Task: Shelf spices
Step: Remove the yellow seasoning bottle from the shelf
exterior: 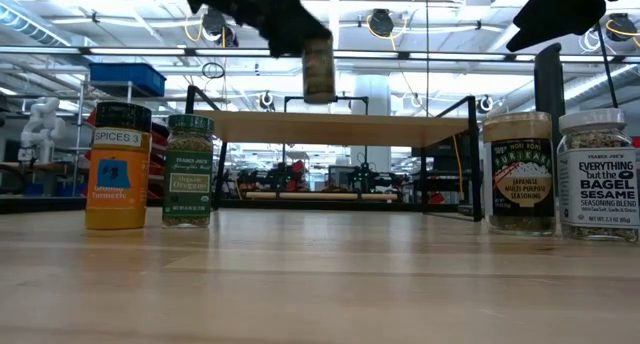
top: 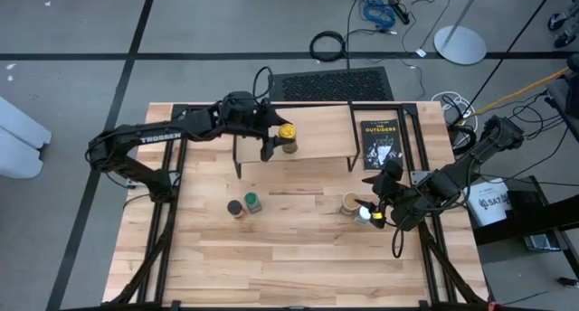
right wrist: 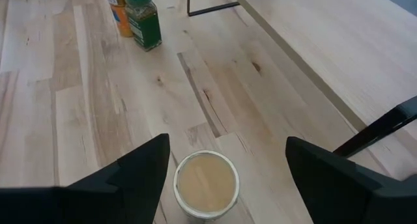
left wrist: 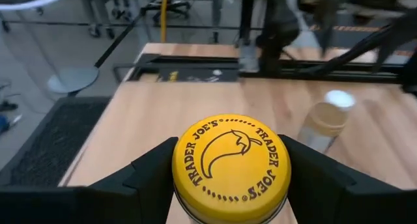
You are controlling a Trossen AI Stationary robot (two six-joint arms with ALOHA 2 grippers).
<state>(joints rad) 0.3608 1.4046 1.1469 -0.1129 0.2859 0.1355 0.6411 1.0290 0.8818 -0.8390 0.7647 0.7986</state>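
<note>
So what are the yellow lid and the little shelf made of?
The yellow lid looks like smooth painted metal or plastic, with a slight sheen and printed black lettering; which one is hard to tell. The shelf has a pale matte top that looks like wood, with faint grain, and thin black legs that look like metal rod.

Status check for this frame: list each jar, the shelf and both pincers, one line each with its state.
yellow-lid jar: upright, gripped by left pincer, above the shelf
shelf: no jar resting on it yet
dark-lid jar: upright on table
green-lid jar: upright on table
tan-lid jar: upright on table, below open right pincer fingers
white-lid jar: upright on table
</note>
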